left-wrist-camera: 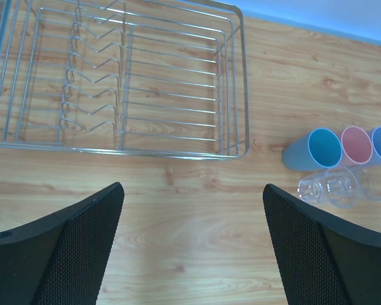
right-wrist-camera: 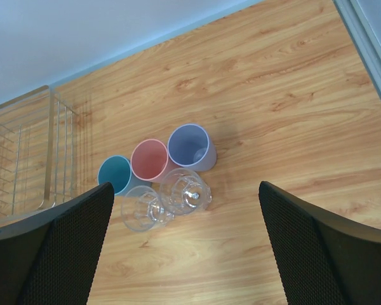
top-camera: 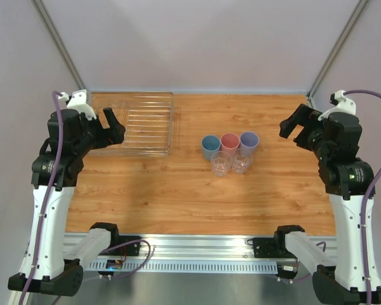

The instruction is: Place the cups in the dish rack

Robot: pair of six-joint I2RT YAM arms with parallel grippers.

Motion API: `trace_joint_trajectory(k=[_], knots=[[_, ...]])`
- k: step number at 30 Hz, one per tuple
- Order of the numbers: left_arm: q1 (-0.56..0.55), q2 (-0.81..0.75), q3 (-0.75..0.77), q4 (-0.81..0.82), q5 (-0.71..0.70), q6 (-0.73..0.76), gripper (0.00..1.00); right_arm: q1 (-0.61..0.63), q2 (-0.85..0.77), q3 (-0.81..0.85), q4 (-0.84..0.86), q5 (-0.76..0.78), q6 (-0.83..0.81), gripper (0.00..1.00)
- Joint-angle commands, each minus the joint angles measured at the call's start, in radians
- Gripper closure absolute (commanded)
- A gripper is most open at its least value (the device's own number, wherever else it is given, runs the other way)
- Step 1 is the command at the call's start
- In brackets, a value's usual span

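Note:
Five cups stand upright in a cluster mid-table: blue point(top-camera: 209, 147), pink point(top-camera: 230, 143) and lavender point(top-camera: 249, 142) in a row, with two clear tumblers point(top-camera: 221, 164) point(top-camera: 241, 163) in front. The dish rack point(top-camera: 140, 124), an empty wire rack, sits at the far left. My left gripper point(top-camera: 113, 125) is open, raised over the rack's left side. My right gripper point(top-camera: 294, 130) is open, raised to the right of the cups. The left wrist view shows the rack point(left-wrist-camera: 235, 82) and the blue cup point(left-wrist-camera: 322, 148). The right wrist view shows the lavender cup point(right-wrist-camera: 190, 146), the pink cup point(right-wrist-camera: 151, 161) and a tumbler point(right-wrist-camera: 186, 190).
The wooden table point(top-camera: 178, 197) ends at a metal rail along the near edge. White walls close the back and sides, with slanted poles at the far corners.

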Motion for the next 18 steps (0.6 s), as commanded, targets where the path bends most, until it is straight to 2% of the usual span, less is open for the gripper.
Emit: trace_joint_trajectory(k=[1, 10, 18], knots=[[0.002, -0.001, 0.021, -0.007, -0.004, 0.024, 0.0, -0.001, -0.011, -0.015, 0.035, -0.049, -0.001, 0.0], [0.002, 0.01, 0.028, -0.001, 0.1, 0.071, 0.0, -0.001, 0.021, -0.084, 0.067, -0.108, -0.035, 0.0], [0.002, 0.03, 0.054, -0.013, 0.172, 0.067, 0.0, -0.001, 0.053, -0.128, 0.079, -0.037, -0.042, 0.0]])
